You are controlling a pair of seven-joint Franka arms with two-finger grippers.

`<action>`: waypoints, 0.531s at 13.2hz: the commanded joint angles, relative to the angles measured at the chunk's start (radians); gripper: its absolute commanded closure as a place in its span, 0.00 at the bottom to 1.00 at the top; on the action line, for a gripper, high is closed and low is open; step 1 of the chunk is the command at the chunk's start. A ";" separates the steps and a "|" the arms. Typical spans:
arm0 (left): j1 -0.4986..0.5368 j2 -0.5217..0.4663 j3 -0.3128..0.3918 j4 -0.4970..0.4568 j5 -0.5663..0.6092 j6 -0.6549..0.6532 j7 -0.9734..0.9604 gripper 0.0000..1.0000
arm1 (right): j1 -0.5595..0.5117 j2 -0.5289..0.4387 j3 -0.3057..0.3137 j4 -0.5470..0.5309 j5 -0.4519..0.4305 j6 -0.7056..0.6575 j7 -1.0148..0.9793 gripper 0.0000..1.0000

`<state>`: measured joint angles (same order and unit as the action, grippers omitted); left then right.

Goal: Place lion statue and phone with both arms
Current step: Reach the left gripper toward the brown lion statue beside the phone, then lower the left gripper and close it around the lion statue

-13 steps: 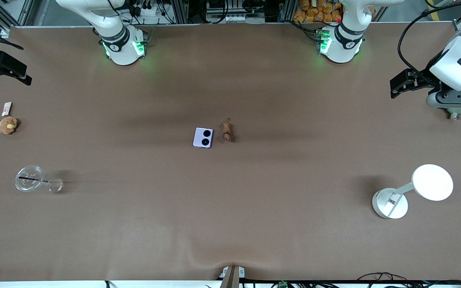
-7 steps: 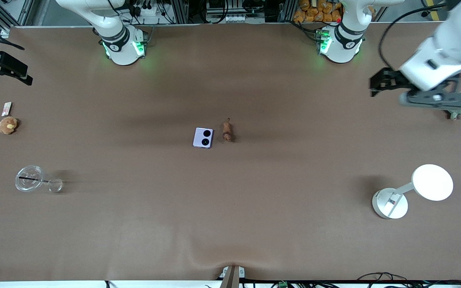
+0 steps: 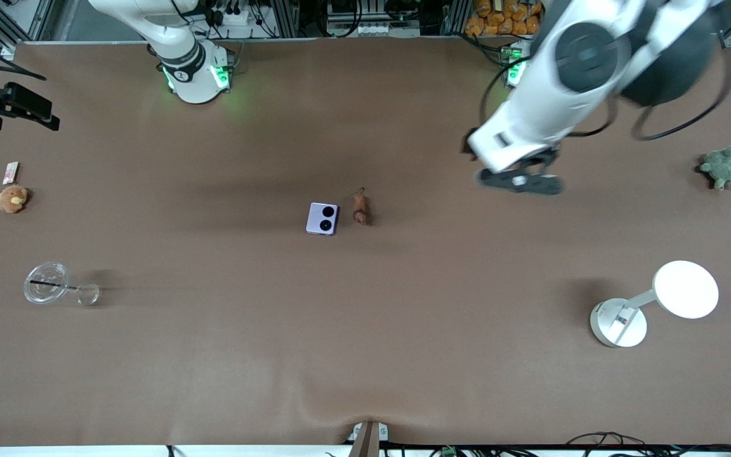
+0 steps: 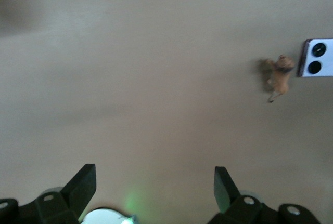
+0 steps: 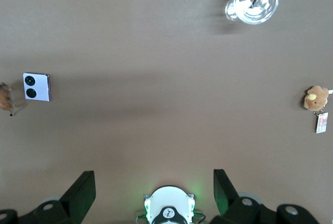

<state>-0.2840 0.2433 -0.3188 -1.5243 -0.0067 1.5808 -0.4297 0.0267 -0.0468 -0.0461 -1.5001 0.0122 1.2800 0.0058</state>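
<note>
front view showed the lion and phone side by side at frame centre, the lion's long axis running up-down, while the left gripper, spread wide, hung right of them, nearer than the wide-open right gripper.

Two white Franka arms with black fittings

Glossy white rounded links carry dark joint caps, looping black cables and green-lit bases; matte black angular gripper fingers show small screws.

matt brown table, glossy phone
</note>
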 commanded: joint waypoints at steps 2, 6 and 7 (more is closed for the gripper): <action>-0.121 0.161 0.004 0.056 -0.003 0.131 -0.125 0.00 | 0.006 0.005 0.000 0.014 -0.020 -0.027 -0.009 0.00; -0.223 0.319 0.013 0.110 0.002 0.260 -0.193 0.00 | 0.002 0.005 0.000 0.011 -0.018 -0.027 -0.009 0.00; -0.253 0.350 0.015 0.110 0.005 0.295 -0.236 0.00 | 0.001 0.005 0.000 0.009 -0.018 -0.027 -0.009 0.00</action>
<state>-0.4777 0.5259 -0.3172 -1.4726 -0.0067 1.8520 -0.5998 0.0267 -0.0448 -0.0459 -1.5005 0.0122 1.2665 0.0058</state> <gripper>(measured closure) 0.000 0.000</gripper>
